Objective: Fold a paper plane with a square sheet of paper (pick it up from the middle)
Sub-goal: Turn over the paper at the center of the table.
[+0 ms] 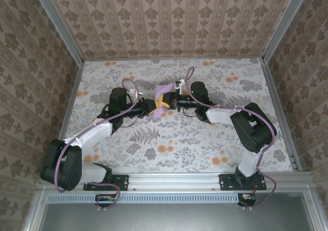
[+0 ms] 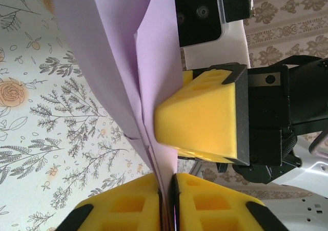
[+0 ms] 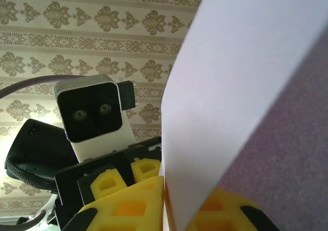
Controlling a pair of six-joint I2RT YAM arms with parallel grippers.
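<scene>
Above the floral tabletop [image 1: 154, 149], left claw [image 2: 164, 185] and right claw [image 3: 174, 205] pinch the paper [image 2: 118, 62].

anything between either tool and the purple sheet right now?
Nothing visible. The left tool and the right tool each pinch the sheet of paper directly, holding it up between them.

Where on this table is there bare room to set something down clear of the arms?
Free: the far strip of table along the back wall, and the near middle between left arm and right arm. Crowded: the centre, where left gripper and right gripper pinch the square sheet of paper.
</scene>
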